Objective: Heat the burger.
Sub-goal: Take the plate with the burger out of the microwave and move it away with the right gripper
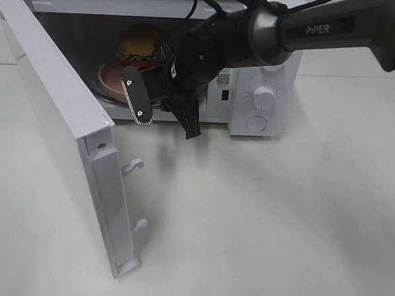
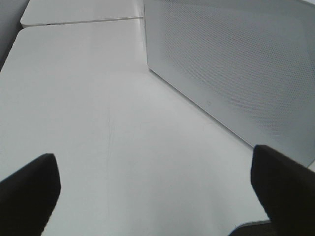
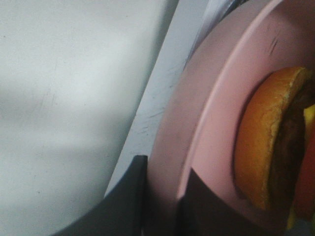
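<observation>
Plain white tabletop [image 1: 279,225], seemingly seamed.

The scene looks like a robotics lab or test bench rather than a home kitchen. A white microwave [image 1: 260,91] with its door [image 1: 59,127] swung wide stands alone on a plain white tabletop [image 1: 267,218], and a black robot arm [image 1: 310,28] marked "PIPER" reaches over it. The left wrist view shows a seam where a second white tabletop [image 2: 74,11] adjoins the first, with no household furnishings around.
</observation>
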`<act>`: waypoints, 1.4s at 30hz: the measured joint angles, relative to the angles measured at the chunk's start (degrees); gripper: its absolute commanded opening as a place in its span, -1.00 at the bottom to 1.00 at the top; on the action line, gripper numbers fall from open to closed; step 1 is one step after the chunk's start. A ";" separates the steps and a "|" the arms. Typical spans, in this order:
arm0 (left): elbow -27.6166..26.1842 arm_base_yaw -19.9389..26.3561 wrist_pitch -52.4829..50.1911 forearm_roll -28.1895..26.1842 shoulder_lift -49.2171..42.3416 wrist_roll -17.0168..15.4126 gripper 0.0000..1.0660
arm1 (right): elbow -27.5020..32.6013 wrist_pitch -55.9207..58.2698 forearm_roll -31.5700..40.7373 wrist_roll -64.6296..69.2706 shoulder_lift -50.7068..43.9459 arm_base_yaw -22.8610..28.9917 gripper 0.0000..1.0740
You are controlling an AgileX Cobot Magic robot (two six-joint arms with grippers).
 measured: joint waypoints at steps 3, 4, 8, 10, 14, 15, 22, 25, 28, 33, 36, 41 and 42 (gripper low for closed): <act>0.00 0.00 0.00 0.00 0.00 0.00 0.83 | 2.46 -2.75 0.34 -2.06 -1.26 -0.23 -1.00; 0.00 0.00 0.00 0.00 0.00 0.00 0.83 | 3.61 -3.78 0.52 -2.92 -1.60 -0.34 -1.00; 0.00 0.00 0.00 0.00 0.00 0.00 0.83 | 4.53 -4.58 0.80 -4.41 -2.12 -0.69 -1.00; 0.00 0.00 0.00 0.00 0.00 0.00 0.83 | 4.70 -4.58 1.20 -4.70 -2.23 -0.92 -1.00; 0.00 0.00 0.00 0.00 0.00 0.00 0.83 | 4.93 -5.21 2.35 -5.84 -2.41 -1.26 -1.00; 0.00 0.00 0.00 0.00 0.00 0.00 0.83 | 4.93 -5.21 2.35 -5.84 -2.41 -1.26 -1.00; 0.00 0.00 0.00 0.00 0.00 0.00 0.83 | 6.13 -7.10 4.93 -6.93 -4.41 -1.26 -1.00; 0.00 0.00 0.00 0.00 0.00 0.00 0.83 | 7.96 -7.73 5.61 -8.88 -5.56 -1.26 -1.00; 0.00 0.00 0.00 0.00 0.00 0.00 0.83 | 8.77 -7.91 5.90 -9.45 -5.96 -1.26 -1.00; 0.00 0.00 0.00 0.00 0.00 0.00 0.83 | 12.20 -8.42 6.88 -11.52 -7.51 -1.26 -1.00; 0.00 0.00 0.00 0.00 0.00 0.00 0.83 | 15.24 -10.60 6.99 -11.92 -9.17 -1.26 -1.00; 0.00 0.00 0.00 0.00 0.00 0.00 0.83 | 19.60 -13.46 6.99 -12.09 -12.20 -1.03 -1.00; 0.00 0.00 0.00 0.00 0.00 0.00 0.83 | 20.34 -13.81 6.99 -12.20 -12.78 -1.03 -1.00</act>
